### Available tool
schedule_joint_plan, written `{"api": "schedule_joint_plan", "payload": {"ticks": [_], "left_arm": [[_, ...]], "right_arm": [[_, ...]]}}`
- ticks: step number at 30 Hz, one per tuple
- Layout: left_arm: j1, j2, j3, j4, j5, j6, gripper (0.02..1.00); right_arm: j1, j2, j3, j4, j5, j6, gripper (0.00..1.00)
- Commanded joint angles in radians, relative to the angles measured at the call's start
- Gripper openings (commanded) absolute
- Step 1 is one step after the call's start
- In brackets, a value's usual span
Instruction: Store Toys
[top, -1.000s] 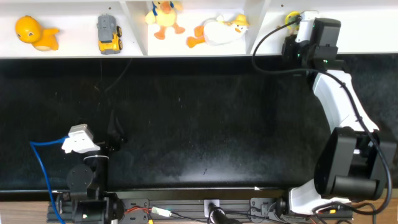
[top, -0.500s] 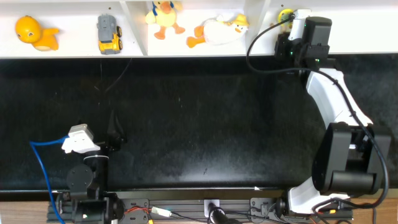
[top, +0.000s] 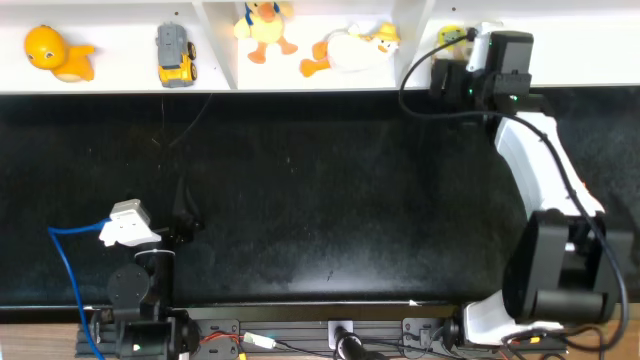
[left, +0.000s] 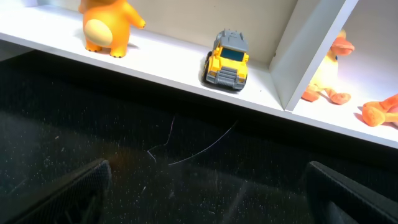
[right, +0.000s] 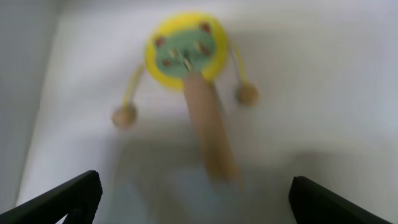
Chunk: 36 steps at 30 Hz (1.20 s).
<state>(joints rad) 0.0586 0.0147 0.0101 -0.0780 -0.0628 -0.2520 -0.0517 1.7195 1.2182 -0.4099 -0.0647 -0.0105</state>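
Left wrist view, nearest first: the left gripper (left: 208, 167) has its two fingers spread wide with nothing between them, low over the black mat (left: 124, 124). Past the mat's far edge runs the white shelf (left: 186, 78). In one compartment stand an orange toy (left: 109, 25) and a yellow truck (left: 227, 59), well apart. A white divider (left: 311, 50) closes off that compartment, and a plush duck (left: 333, 68) sits just beyond it in the next one.

From above, the left arm is folded near its base at the near side of the table, while the right arm stretches across the mat to the shelf's right-hand compartment. The right gripper (right: 194, 180) is also wide open and holds nothing. Just ahead of it the rattle drum (right: 186, 56) lies flat on the shelf floor, yellow with a green face, its wooden handle (right: 208, 124) pointing back toward the gap between the fingers. Two beads (right: 124, 115) on strings lie out to either side of the drum. The compartment's side wall (right: 25, 93) stands near the rattle.
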Motion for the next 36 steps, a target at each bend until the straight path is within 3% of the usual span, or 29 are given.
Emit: {"api": "schedule_joint_plan", "payload": {"ticks": [1, 5, 10, 12, 14, 17, 24, 29, 36], "left_arm": [[-0.006, -0.012, -0.002, -0.002, 0.010, 0.023, 0.996], [-0.007, -0.012, -0.002, -0.002, 0.010, 0.023, 0.998], [-0.006, -0.012, -0.002, -0.002, 0.010, 0.023, 0.998], [-0.006, -0.012, -0.002, -0.002, 0.010, 0.023, 0.998], [-0.007, -0.012, -0.002, -0.002, 0.010, 0.023, 0.998], [-0.006, -0.012, -0.002, -0.002, 0.010, 0.023, 0.998], [-0.006, -0.012, -0.002, -0.002, 0.009, 0.023, 0.998], [-0.006, -0.012, -0.002, -0.002, 0.009, 0.023, 0.998], [-0.007, -0.012, -0.002, -0.002, 0.010, 0.023, 0.998]], "right_arm": [[-0.002, -0.166, -0.004, -0.099, 0.092, 0.051, 0.996], [-0.002, -0.341, -0.004, -0.265, 0.154, 0.187, 0.996], [-0.011, -0.581, -0.004, -0.511, 0.173, 0.348, 0.996], [-0.025, -0.667, -0.004, -0.617, 0.213, 0.502, 0.996], [-0.045, -0.748, -0.004, -0.728, 0.310, 0.702, 0.993], [-0.080, -0.835, -0.004, -0.810, 0.446, 0.890, 0.996], [-0.087, -0.921, -0.004, -0.813, 0.376, 0.904, 0.996], [-0.096, -0.879, -0.005, -0.810, 0.457, 0.925, 0.998], [-0.277, -0.565, 0.042, -0.873, 0.391, 0.927, 0.998]]}}
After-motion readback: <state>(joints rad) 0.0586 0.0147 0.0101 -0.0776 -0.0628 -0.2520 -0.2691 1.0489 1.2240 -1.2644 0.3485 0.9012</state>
